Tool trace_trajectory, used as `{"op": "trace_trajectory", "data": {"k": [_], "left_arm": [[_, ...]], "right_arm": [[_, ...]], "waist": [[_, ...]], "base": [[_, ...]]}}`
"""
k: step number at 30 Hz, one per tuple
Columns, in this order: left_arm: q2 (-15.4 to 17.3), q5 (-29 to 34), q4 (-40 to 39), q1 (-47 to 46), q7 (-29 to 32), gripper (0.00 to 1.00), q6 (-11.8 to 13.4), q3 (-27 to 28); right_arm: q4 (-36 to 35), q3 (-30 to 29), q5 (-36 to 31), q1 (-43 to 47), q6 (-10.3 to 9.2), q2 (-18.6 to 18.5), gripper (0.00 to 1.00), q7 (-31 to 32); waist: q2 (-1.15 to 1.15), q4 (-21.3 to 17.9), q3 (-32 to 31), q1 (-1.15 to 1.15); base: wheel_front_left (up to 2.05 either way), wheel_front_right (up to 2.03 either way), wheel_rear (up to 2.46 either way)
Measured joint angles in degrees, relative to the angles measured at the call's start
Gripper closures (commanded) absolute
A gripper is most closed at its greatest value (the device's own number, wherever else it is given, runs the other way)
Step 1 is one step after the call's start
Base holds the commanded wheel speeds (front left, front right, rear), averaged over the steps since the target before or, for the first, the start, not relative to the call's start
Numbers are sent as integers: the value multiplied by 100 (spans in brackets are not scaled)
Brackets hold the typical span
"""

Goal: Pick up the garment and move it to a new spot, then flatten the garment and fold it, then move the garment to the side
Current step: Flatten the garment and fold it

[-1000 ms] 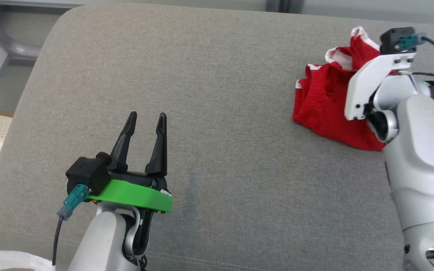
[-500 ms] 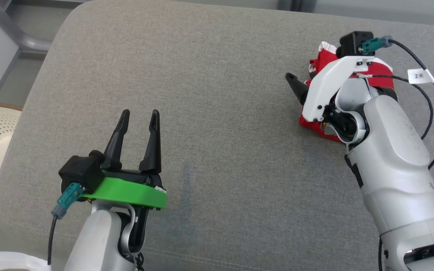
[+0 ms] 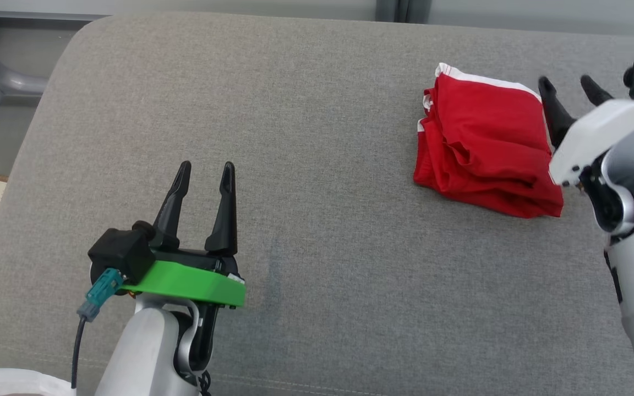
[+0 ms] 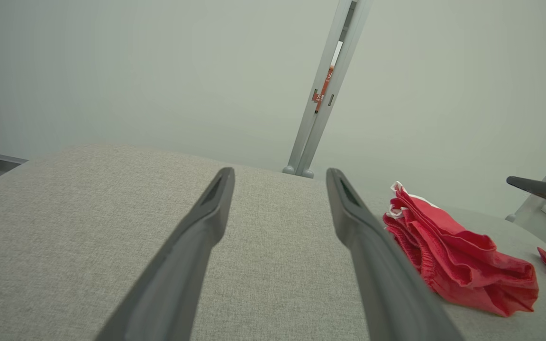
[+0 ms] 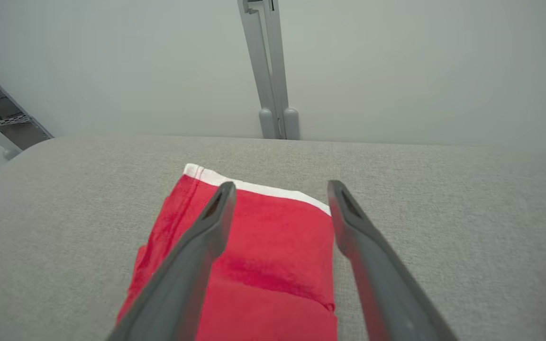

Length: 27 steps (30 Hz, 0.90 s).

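Head view: the folded red garment [image 3: 485,148] lies at two o'clock on the grey cushion [image 3: 306,137]. The right end effector [image 3: 570,91] is just beside its right edge, released and empty. The left end effector [image 3: 205,170], at seven o'clock, is released too.

Left wrist view: the garment [image 4: 453,255] lies at four o'clock.

Right wrist view: the garment [image 5: 273,237] lies under the spread fingers [image 5: 206,227].

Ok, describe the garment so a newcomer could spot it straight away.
Start with the wide grey cushion that spans the head view, then go to its far right side. There a folded red garment lies flat, just left of the right gripper, whose jaws stand open and apart from it. Its bright red with a white trim edge stands out against the grey.
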Motion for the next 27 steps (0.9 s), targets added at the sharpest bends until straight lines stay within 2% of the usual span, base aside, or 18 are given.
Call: {"op": "trace_trajectory", "data": {"k": [1, 2, 7, 12, 16, 18, 22, 23, 24, 27], "left_arm": [[0, -1, -7, -1, 0, 0, 0, -9], [0, -2, -11, -2, 0, 0, -9, -22], [1, 10, -10, -25, 0, 0, -26, 7], [1, 48, 12, -31, 0, 0, -40, 82], [1, 78, 45, -31, 0, 0, -41, 114], [1, 92, 69, -25, 0, 0, -41, 116], [0, 130, 153, 41, 0, 0, -31, 177], [0, 137, 178, 75, 0, 0, -23, 216], [0, 138, 199, 105, 0, 0, -15, 257], [2, 141, 269, 201, 0, 0, 15, 392]], "right_arm": [[74, 13, -114, 141, 0, -37, 82, -161], [167, 62, -231, 272, 0, -43, 100, -309], [591, 569, -445, 598, 0, 213, 100, -1009], [1081, 1444, -476, 678, 0, 743, 100, -1526], [1295, 2063, -126, 672, 2, 985, 100, -1692], [1267, 2340, 248, 692, 1, 1046, 100, -1711], [736, 2711, 979, 777, 1, 1112, 100, -1807], [535, 2713, 1110, 805, 1, 1091, 53, -1895], [389, 2685, 1187, 826, 2, 1050, 0, -1957], [-90, 2374, 1306, 983, 1, 833, 0, -2165]], "waist": [[0, 5, 16, 0], [0, 11, 34, 0], [0, 35, 138, 0], [0, 35, 171, 0], [0, 7, 121, 0], [0, -13, 72, 0], [0, -83, -64, 0], [0, -109, -110, 0], [0, -133, -146, 0], [0, -242, -274, 0]], "base": [[0, 0, 0], [0, 0, 0], [0, 0, 0], [0, 0, 0], [0, 0, 0], [0, 0, 0], [0, 0, 0], [0, 0, 0], [0, 0, 0], [0, 0, 0]]}}
